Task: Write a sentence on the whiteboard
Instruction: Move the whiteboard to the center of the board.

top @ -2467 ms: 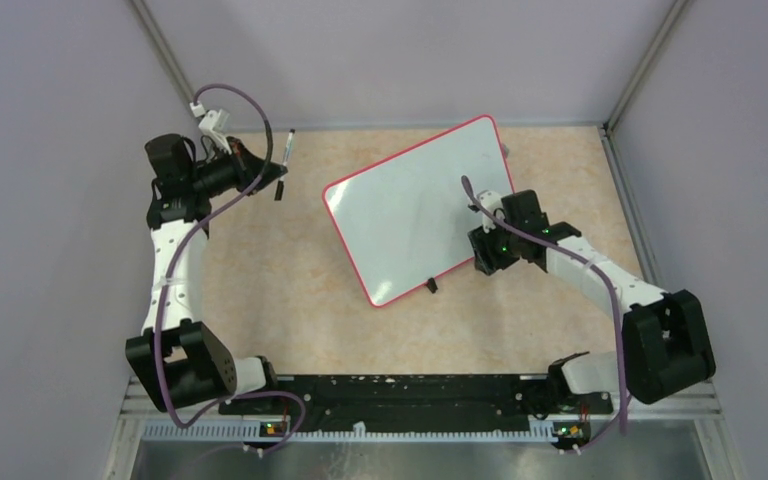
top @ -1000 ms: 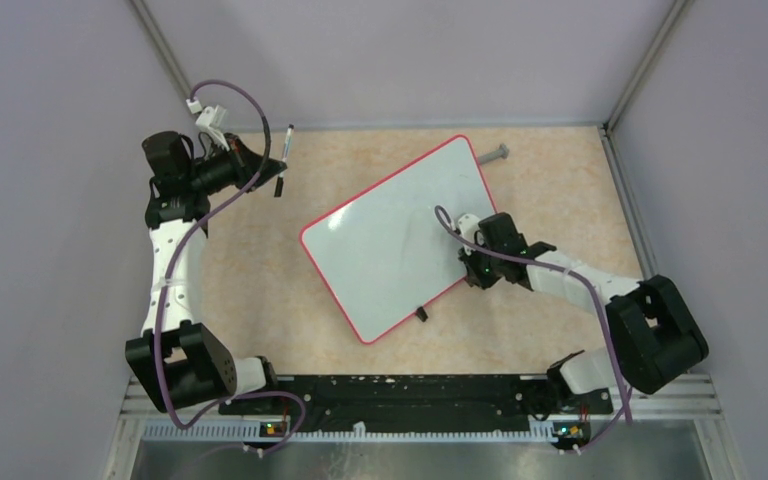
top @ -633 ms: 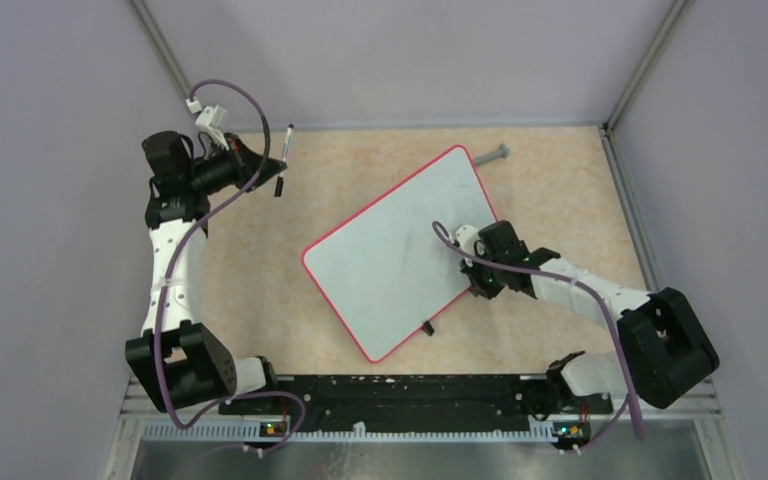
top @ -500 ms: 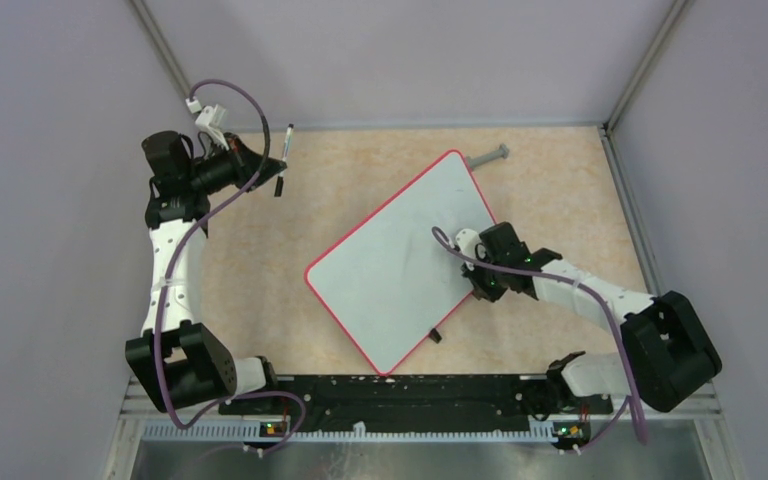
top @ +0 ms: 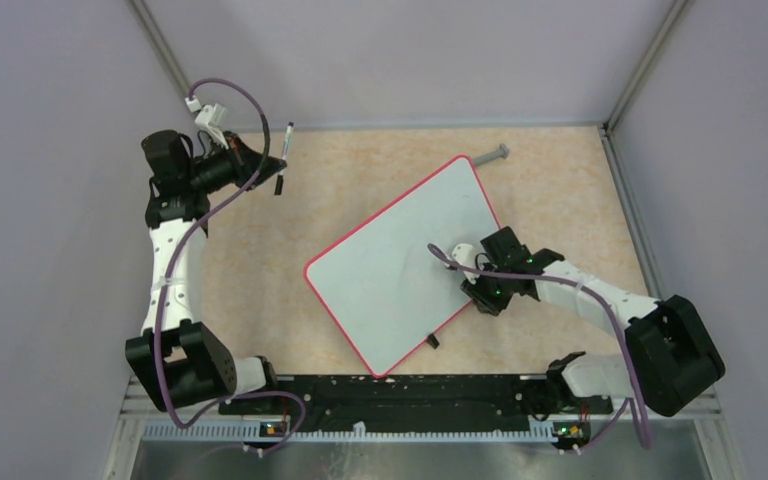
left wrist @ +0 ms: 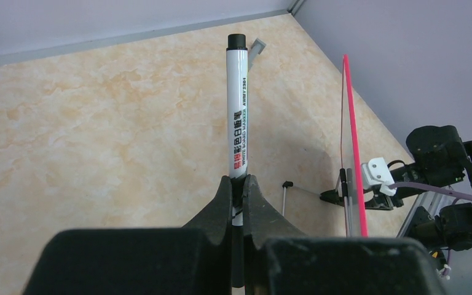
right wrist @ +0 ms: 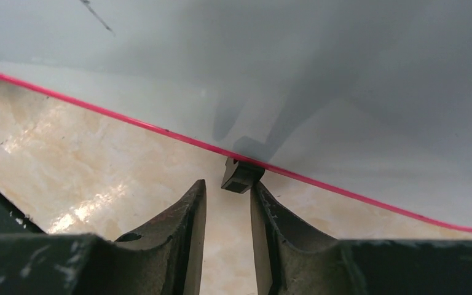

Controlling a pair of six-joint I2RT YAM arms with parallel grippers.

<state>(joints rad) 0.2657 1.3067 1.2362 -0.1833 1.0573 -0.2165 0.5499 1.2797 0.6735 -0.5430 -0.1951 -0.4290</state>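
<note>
The whiteboard (top: 400,262), white with a thin red rim, lies tilted on the table with one corner toward the arms. No sentence shows on it; the right wrist view has only a short black stroke (right wrist: 96,16). My right gripper (top: 482,292) sits at the board's right long edge. Its jaws (right wrist: 227,187) stand slightly open, with nothing between them. A small black clip (right wrist: 241,174) on the rim sits just past the tips, against the right finger. My left gripper (left wrist: 238,184), at the far left (top: 265,165), is shut on a white marker (left wrist: 238,110) that sits crosswise in its fingertips.
A second black clip (top: 430,342) sticks out from the board's near edge. A grey peg-like piece (top: 490,155) lies on the table by the back wall, beyond the board's far corner. Grey walls close in the beige tabletop (top: 260,260) on three sides.
My right gripper has opened and let go of the clip at the board's edge, after dragging and turning the board toward the arms. The left arm and its marker have not moved.
</note>
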